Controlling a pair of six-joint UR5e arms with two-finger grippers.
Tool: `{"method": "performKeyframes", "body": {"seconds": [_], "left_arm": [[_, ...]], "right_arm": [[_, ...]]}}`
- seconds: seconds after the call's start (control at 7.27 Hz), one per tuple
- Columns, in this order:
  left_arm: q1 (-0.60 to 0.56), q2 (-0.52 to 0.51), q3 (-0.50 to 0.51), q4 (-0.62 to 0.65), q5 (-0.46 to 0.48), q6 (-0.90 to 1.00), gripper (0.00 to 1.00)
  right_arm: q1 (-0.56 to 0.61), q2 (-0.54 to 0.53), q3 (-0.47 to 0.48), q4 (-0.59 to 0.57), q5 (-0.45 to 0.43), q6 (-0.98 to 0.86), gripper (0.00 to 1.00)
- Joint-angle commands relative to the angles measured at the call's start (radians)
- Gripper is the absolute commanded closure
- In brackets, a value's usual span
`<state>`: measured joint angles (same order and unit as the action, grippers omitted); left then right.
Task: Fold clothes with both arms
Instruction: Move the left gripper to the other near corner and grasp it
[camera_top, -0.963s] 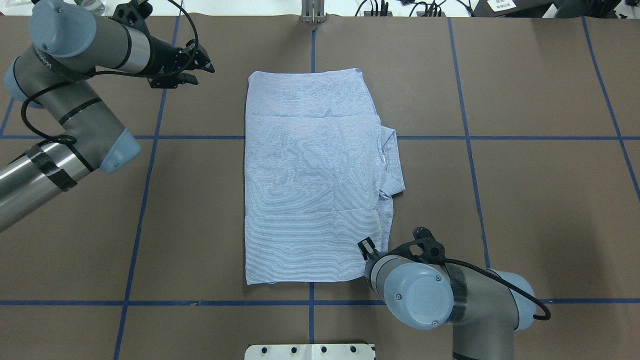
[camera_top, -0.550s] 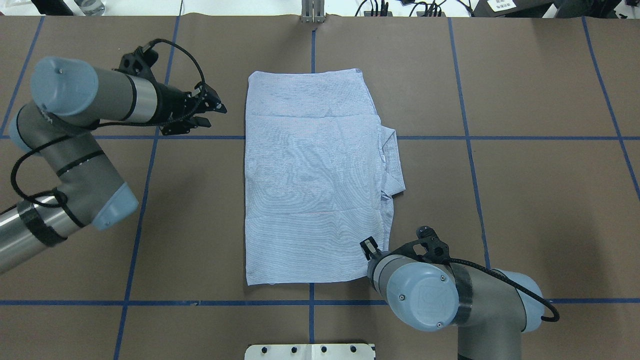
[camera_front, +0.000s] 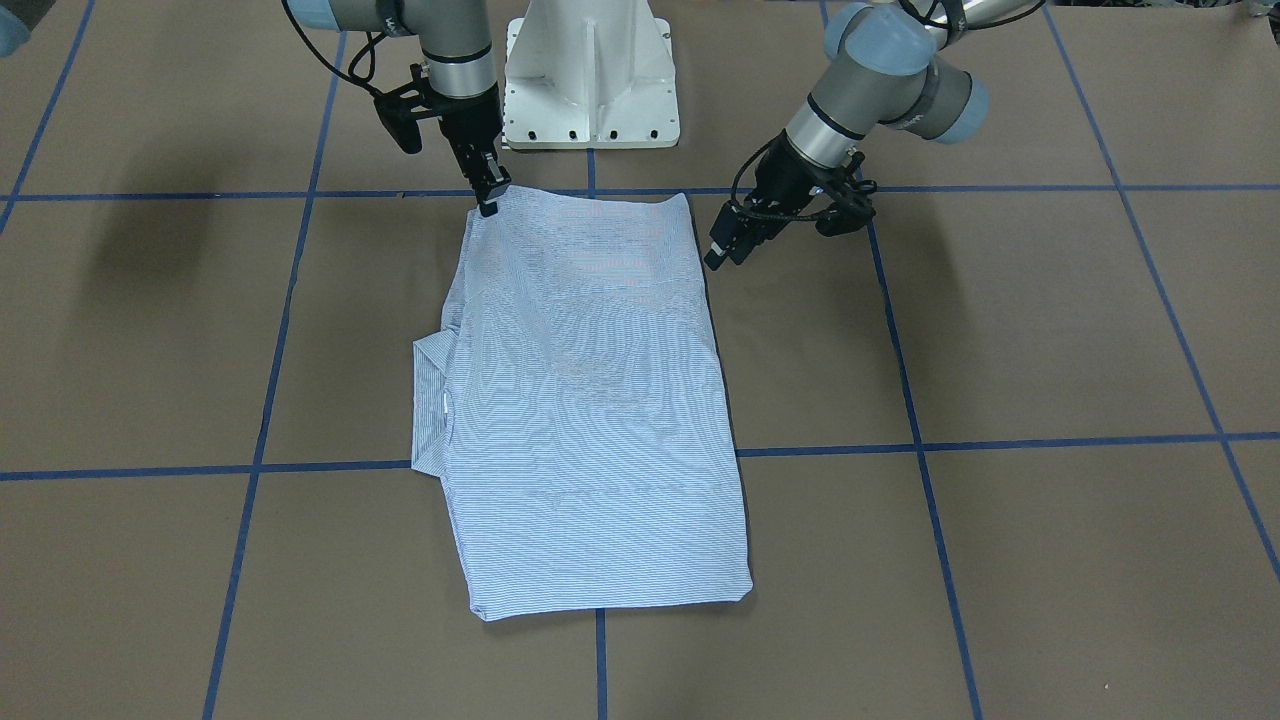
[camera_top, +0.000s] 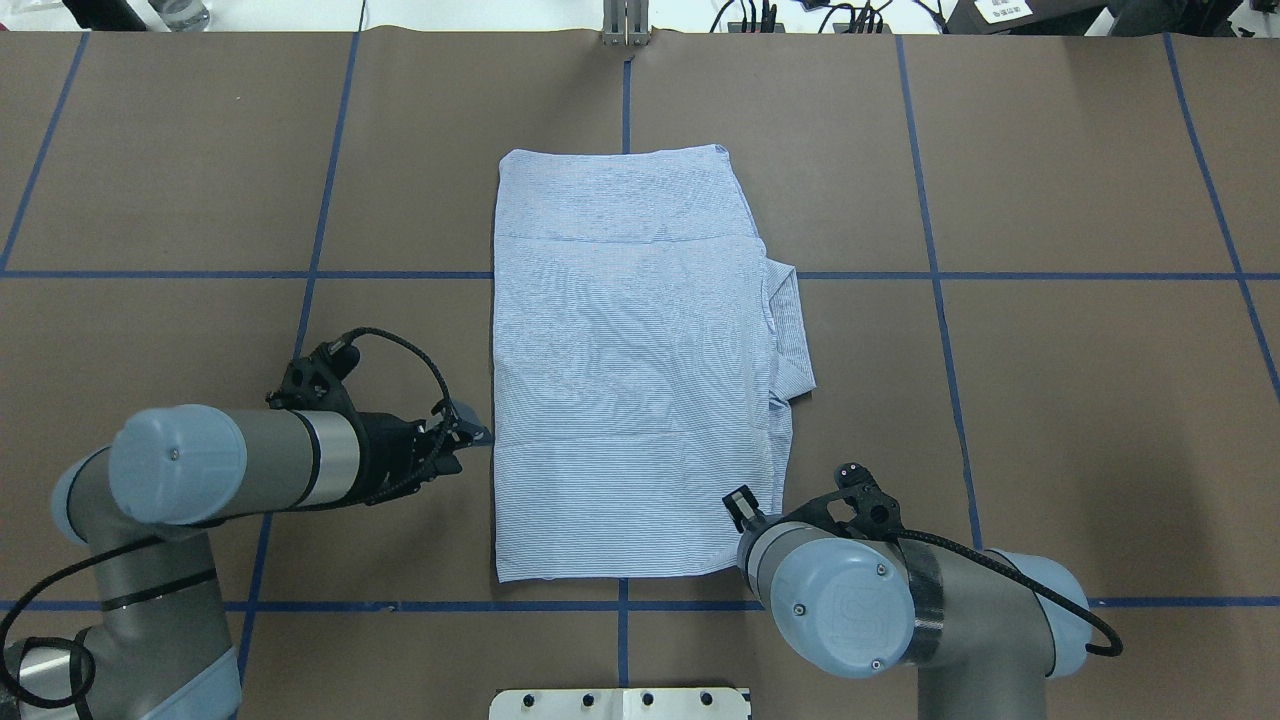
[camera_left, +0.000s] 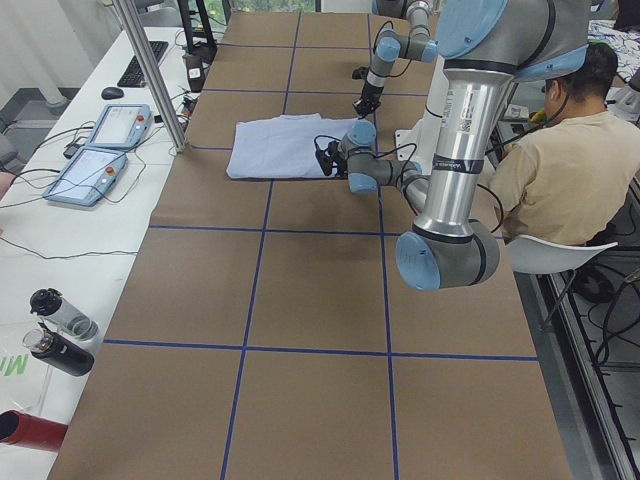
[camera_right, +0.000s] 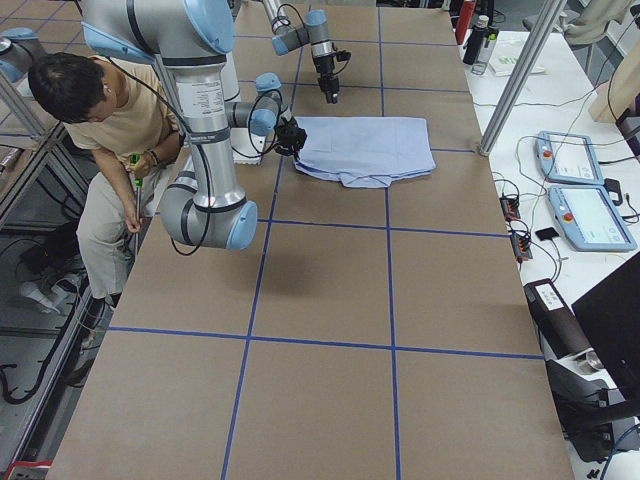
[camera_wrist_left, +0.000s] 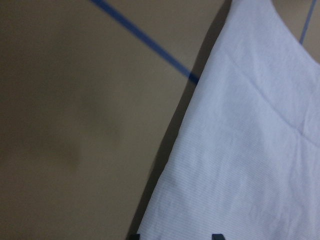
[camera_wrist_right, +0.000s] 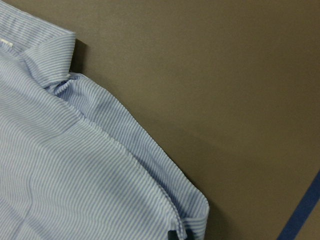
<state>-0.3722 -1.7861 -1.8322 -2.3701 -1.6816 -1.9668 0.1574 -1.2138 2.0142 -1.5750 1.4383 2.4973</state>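
I see a brown paper-covered surface (camera_top: 1050, 420) marked into large squares by blue tape lines. At its middle lies a light blue button-up shirt with fine white stripes (camera_top: 630, 370). It is folded into a tall rectangle and lies flat. A sleeve (camera_top: 790, 320) sticks out from the long edge on the robot's right.

The left arm (camera_top: 230, 465), a silver tube with grey joints and pale blue caps, reaches across from the left. Its black left tool (camera_top: 468, 438) sits just beside the shirt's left long edge, close to the corner nearest the robot. In the left wrist view two dark fingertips (camera_wrist_left: 216, 236) stand apart at the bottom of the picture, over the cloth edge. This tool is released and holds nothing.

The right arm (camera_top: 850, 600) bends in from the near right. The right tool (camera_top: 740, 498) is down on the shirt's near right corner. In the right wrist view the folded corner of striped cloth runs right into the fingertips, which sit close together. I read this tool as clenched on the shirt.

The white pedestal base (camera_front: 590, 70) stands just behind the shirt's near edge. In the side views a seated person in a beige top (camera_left: 560, 150) is next to the robot.
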Motion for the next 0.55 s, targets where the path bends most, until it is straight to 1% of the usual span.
{"method": "performKeyframes", "body": {"seconds": [0.0, 0.41], "left_arm": [[0.081, 0.008, -0.002, 0.002, 0.033, -0.027, 0.45], [0.121, 0.008, -0.002, 0.002, 0.039, -0.047, 0.52]], "right_arm": [[-0.001, 0.0, 0.0, 0.0, 0.001, -0.002, 1.0], [-0.001, 0.002, 0.001, 0.0, 0.001, 0.0, 1.0]]}}
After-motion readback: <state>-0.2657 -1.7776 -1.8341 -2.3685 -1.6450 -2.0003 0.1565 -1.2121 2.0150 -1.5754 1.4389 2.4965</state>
